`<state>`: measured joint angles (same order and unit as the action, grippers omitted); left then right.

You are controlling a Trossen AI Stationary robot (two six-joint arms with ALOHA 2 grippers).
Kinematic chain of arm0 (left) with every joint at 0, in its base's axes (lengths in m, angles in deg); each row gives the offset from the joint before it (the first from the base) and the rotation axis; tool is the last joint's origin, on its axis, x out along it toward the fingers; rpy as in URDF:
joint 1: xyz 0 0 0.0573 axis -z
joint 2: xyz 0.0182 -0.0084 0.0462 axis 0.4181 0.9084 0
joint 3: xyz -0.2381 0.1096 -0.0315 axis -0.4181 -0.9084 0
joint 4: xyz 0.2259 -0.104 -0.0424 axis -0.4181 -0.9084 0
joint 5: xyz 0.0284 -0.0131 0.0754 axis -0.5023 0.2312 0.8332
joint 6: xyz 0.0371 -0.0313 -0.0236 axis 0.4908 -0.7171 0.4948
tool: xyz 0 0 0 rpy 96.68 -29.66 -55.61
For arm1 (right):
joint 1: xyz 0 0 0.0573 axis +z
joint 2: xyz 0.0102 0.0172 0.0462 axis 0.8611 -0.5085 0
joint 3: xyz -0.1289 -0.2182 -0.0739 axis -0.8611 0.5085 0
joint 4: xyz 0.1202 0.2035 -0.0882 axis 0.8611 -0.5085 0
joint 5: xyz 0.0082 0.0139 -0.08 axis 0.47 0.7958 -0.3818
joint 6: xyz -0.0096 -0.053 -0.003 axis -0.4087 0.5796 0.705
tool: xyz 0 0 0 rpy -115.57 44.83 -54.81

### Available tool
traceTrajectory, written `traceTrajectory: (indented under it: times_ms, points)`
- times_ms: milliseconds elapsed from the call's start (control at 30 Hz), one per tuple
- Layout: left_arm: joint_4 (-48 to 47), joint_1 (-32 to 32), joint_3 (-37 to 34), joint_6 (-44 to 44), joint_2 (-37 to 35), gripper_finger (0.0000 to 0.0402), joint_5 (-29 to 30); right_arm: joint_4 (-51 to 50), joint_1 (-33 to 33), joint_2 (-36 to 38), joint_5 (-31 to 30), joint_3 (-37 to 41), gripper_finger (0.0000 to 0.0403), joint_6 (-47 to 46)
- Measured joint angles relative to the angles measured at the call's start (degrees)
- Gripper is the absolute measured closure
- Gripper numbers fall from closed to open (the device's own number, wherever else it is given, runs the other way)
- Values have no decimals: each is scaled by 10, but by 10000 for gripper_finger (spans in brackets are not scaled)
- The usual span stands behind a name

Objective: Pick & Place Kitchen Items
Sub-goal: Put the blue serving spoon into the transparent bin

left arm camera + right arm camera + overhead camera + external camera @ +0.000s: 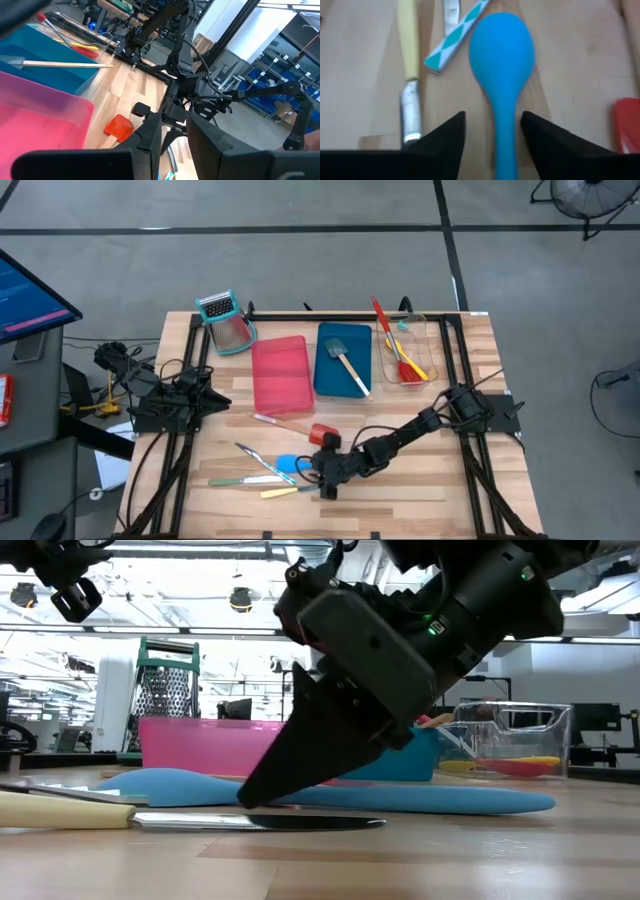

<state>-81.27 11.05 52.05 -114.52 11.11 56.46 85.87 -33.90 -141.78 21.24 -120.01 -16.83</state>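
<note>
Blue spoon (501, 75) lies flat on the tabletop (420, 490) among knives, its handle between the right tool's (492, 131) parted fingers, seemingly about to be gripped; farther off, trays wait and the left tool (172, 145) hangs idle, fingers apart.

The wooden tabletop (440, 470) holds 3 trays in a row near its far side: a pink tray (279, 373), a blue tray (342, 360) and a clear tray (405, 350). A metal grater (226, 321) lies just beside the pink tray. Closer to the front edge lie a red spatula (300, 427), a blue spoon (289, 465), a yellow knife (283, 491), a green knife (244, 480) and a knife with a checked handle (262, 459).
</note>
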Motion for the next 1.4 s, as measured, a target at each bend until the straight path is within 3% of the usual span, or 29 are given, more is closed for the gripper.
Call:
traceTrajectory:
  times_ms: [200,500,1400]
  points:
    - [4,0,0,2,0,325,2,-7,-1,1,-3,1,292,-2]
    - [8,0,0,1,0,325,4,-10,-2,3,-2,2,335,-4]
    - [20,0,0,12,0,325,5,-75,-10,75,-1,8,349,-57]
